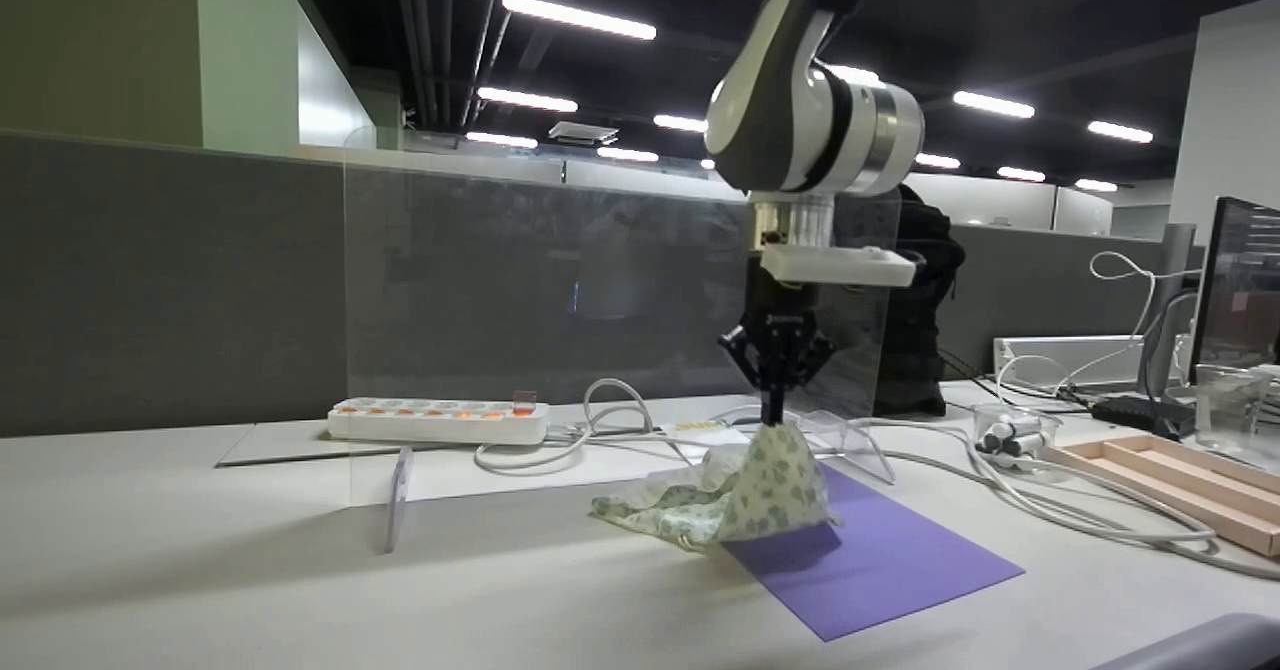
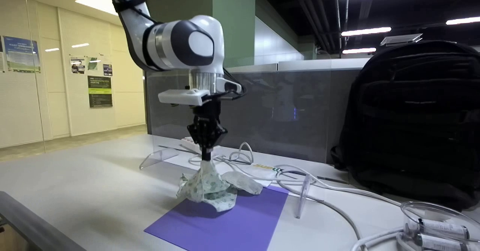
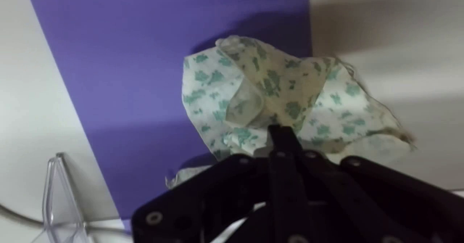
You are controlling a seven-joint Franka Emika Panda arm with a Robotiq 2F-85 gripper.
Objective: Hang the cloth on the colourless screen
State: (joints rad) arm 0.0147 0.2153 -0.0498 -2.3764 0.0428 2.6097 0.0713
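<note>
The cloth is white with green leaf-like prints (image 1: 782, 490); it also shows in an exterior view (image 2: 210, 187) and the wrist view (image 3: 282, 79). My gripper (image 1: 772, 418) points straight down and is shut on the cloth, pulling it into a peak. Its lower folds spread at or just above the table and a purple sheet; exact contact is unclear. The fingertips also show together in the wrist view (image 3: 281, 130). The colourless screen (image 1: 460, 290) is a clear upright panel with clear feet, behind the gripper and cloth. A screen foot (image 3: 63, 199) shows in the wrist view.
The purple sheet (image 1: 890, 570) lies under part of the cloth. A white power strip (image 1: 440, 422) and loose cables (image 1: 600, 440) lie around the screen's base. A black backpack (image 2: 408, 123), a clear cup of small bottles (image 2: 442, 228) and a pinkish tray (image 1: 1170, 490) stand to one side.
</note>
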